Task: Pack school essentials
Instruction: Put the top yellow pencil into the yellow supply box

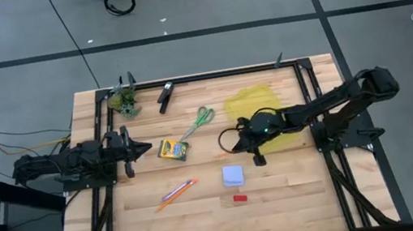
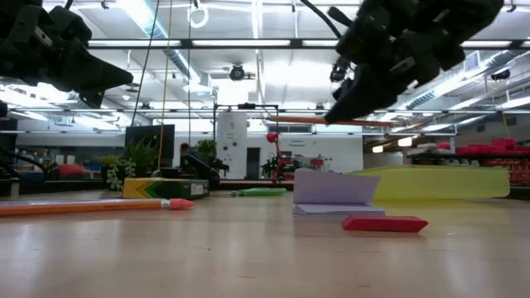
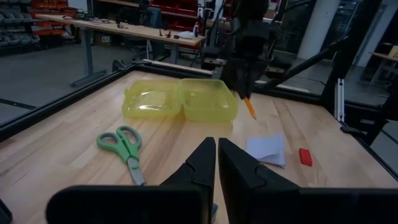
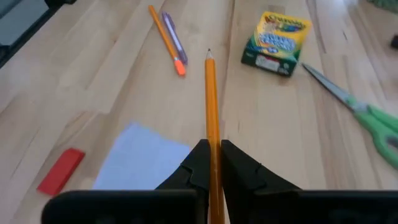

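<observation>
R gripper (image 4: pixel 210 163) clamped on an orange pencil (image 4: pixel 211 106), tip pointing fwd, lifted off the table beside the open yellow case (image 1: pixel 252 100) so it can drop in. L gripper (image 3: pixel 216 163) pinched empty, parked by the crayon box (image 1: pixel 171 149).

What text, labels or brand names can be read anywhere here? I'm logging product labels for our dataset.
Crayon box: printing on its yellow and green face shows the brand name "Crayola".
Pencil held in the right gripper's fingers: no marking legible.
Note pad, eraser, scissors: no text visible.
</observation>
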You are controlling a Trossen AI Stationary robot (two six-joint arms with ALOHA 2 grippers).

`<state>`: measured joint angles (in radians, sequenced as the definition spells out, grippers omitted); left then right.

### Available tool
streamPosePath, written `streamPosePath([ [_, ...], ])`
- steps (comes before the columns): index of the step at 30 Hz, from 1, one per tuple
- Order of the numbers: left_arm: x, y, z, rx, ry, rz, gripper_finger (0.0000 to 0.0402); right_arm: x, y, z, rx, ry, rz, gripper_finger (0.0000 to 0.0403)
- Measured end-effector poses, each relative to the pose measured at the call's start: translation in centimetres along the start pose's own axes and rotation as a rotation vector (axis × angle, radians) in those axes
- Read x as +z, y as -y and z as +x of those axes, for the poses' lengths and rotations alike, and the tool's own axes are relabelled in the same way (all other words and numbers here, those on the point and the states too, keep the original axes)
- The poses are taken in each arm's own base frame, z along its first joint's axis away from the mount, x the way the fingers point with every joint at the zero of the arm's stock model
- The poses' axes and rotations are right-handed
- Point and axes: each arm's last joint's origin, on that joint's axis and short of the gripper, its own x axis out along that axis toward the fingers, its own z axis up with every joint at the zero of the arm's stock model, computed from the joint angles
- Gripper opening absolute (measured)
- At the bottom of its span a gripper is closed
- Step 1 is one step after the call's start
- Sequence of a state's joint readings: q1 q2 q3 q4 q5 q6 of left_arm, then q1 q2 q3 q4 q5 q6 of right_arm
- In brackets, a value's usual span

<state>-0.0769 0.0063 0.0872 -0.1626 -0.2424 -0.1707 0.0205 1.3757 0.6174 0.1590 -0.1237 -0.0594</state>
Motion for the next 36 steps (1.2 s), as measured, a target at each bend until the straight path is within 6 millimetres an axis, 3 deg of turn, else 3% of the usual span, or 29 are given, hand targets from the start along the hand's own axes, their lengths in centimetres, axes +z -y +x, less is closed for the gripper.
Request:
streamPosePath([
  [9, 0.0, 0.0, 0.0, -0.001, 0.002, -0.001, 0.0036, -3.4, 1.4, -3.1, 0.025, 0.011, 0.075, 0.0031],
  [20, 0.0, 0.0, 0.0, 0.000, 0.001, 0.000, 0.0025, -6.4, 3.2, -4.4, 0.014, -0.050, 0.149, 0.0031],
  [36, 0.0, 0.0, 0.0, 0.000, 0.001, 0.000, 0.0033, -7.2, 3.6, -7.1, -0.040, -0.104, 0.222, 0.0031],
])
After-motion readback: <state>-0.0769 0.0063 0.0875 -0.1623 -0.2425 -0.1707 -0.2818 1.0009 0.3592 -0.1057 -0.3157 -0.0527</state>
